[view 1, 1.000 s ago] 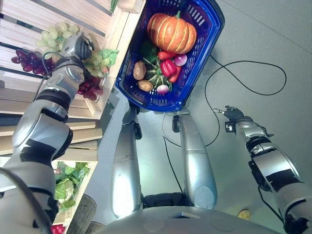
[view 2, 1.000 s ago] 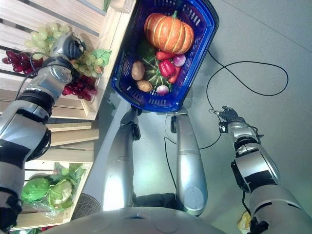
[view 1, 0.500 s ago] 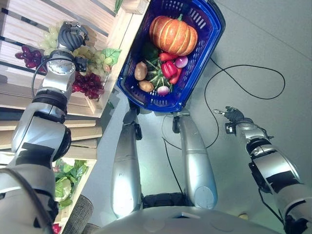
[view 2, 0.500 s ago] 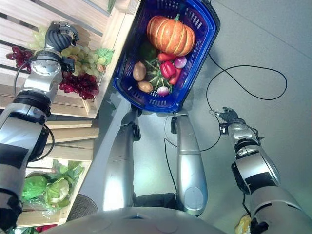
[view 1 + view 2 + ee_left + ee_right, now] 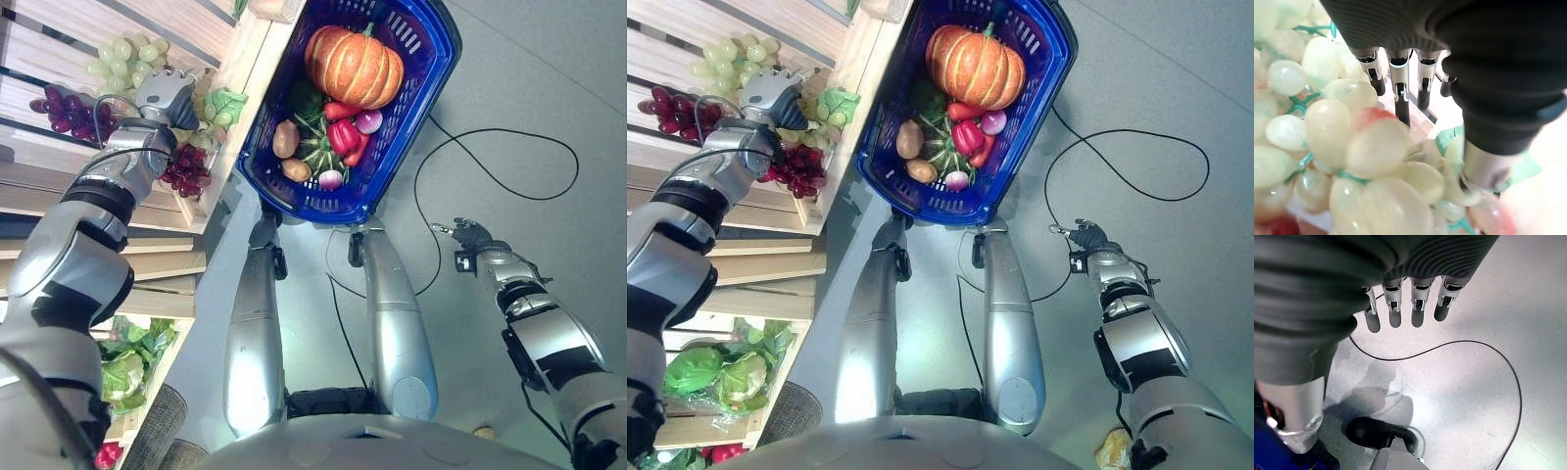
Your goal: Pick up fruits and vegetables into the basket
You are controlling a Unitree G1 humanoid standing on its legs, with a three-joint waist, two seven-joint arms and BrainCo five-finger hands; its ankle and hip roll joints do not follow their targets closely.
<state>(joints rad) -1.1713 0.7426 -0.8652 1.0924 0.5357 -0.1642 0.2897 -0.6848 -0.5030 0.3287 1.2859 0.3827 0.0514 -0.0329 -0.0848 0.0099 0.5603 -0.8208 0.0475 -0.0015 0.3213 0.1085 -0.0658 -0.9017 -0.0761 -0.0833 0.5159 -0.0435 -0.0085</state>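
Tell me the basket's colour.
Blue; the basket shows best in the left eye view.

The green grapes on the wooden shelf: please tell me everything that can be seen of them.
The green grapes are pale, rounded, glossy berries joined by teal stems that look like plastic; a few berries are blushed red. They lie on the slatted wooden shelf, beside dark red grapes and a green leaf. The left robot hand is over the bunch; in its wrist view the straight fingers reach past the berries and the thumb is against them.

Pale wooden slatted shelves [image 5: 59, 196] beside smooth grey floor [image 5: 529, 88].
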